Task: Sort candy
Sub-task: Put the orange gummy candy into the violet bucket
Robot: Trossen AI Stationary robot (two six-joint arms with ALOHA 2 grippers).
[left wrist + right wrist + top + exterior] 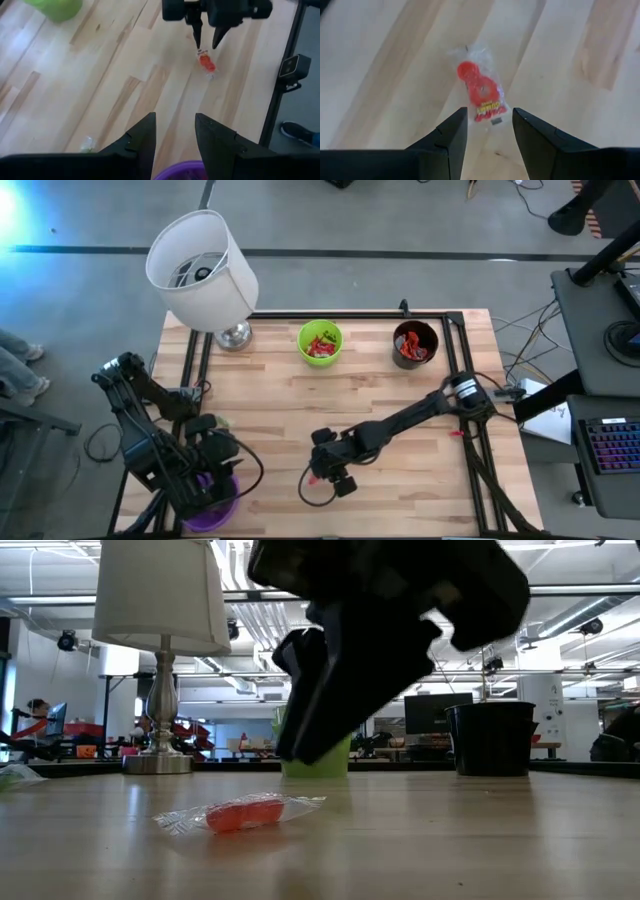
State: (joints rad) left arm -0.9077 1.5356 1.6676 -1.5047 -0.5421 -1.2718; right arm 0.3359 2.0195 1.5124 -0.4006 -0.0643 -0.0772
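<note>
**A workshop room around a wooden table**

A grey concrete floor (400, 240) is spreading around the pale wooden table (330, 400), which is sitting inside a black metal frame (350, 314). A lamp (205, 270) with a white shade is standing at the table's far left corner. Cables (530, 320) are trailing over the floor on the right, beside a dark desk (600, 310) carrying a keyboard (610, 448) that is glowing purple. Beyond the table, ceiling lights (40, 585) are shining over a large open hall with pipes (590, 610) running overhead and monitors (430, 715) standing far back.
</note>
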